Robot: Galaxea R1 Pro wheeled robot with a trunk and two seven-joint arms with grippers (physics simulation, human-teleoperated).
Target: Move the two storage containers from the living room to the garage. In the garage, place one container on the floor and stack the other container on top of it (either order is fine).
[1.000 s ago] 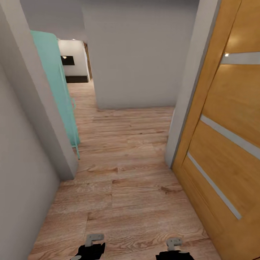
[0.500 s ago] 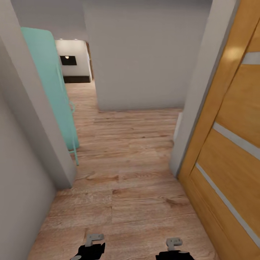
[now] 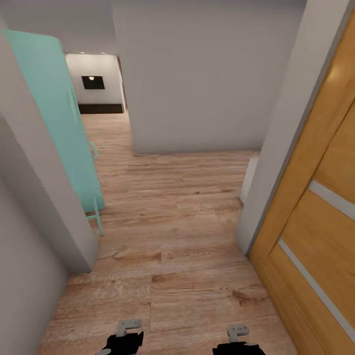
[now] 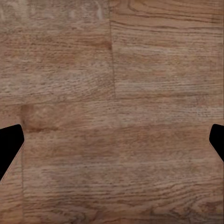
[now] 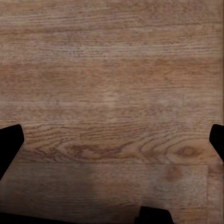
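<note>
- The robot stands in a hallway on a light wood plank floor (image 3: 182,231), between grey walls (image 3: 197,74).
- Compared with a second ago, the whole head view has shifted: the wooden door (image 3: 315,207) on the right sits further out toward the edge and shows less of its face, which reads as the camera moving, not the door.
- The mint-green ironing board on the left now shows more of its face than before.
- Far down the hall a bright room opens, with a dark screen (image 3: 93,82) on its white wall and a low dark cabinet (image 3: 101,108) below; more of that room shows than before.
- The two bins cannot be seen from here.
- The left gripper (image 3: 124,337) and right gripper (image 3: 237,340) sit low in the head view, as they did a second ago.
- Both wrist views look straight down at planks; the left gripper's fingers (image 4: 10,142) and the right gripper's fingers (image 5: 9,140) are spread wide with nothing between them.
</note>
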